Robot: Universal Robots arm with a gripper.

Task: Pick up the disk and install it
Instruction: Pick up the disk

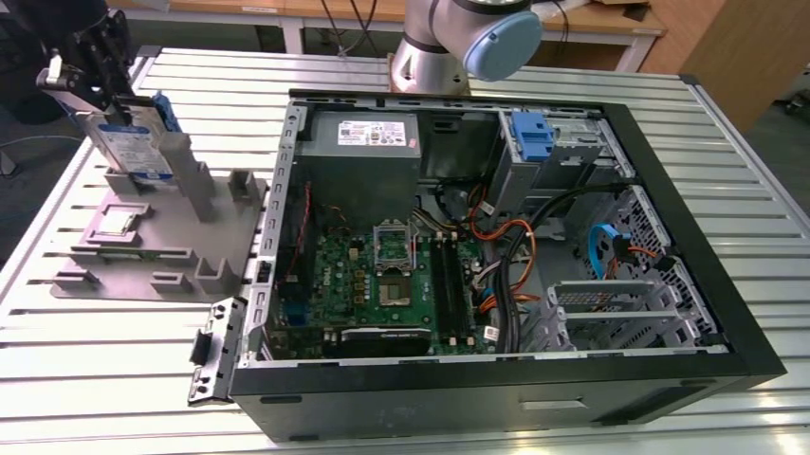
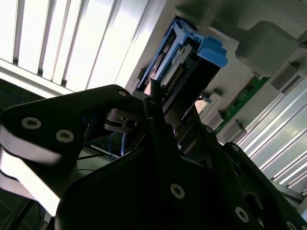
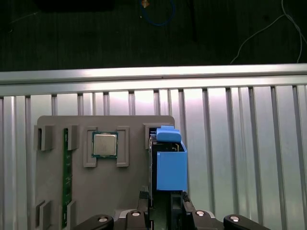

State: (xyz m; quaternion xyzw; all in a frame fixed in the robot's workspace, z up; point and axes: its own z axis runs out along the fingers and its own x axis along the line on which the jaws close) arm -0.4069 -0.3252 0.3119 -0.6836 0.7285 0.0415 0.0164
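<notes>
On the grey fixture [image 1: 142, 248] | disk [image 1: 139, 156] upright in slot | gripper [image 1: 112, 116] seemingly pinching its top edge

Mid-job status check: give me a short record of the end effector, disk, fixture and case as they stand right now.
end effector: at the disk, above the grey fixture
disk: upright in the fixture, blue carrier on, outside the case
fixture: also holds a processor chip and a green memory stick
computer case: open, to the exterior view's right of the fixture
</notes>
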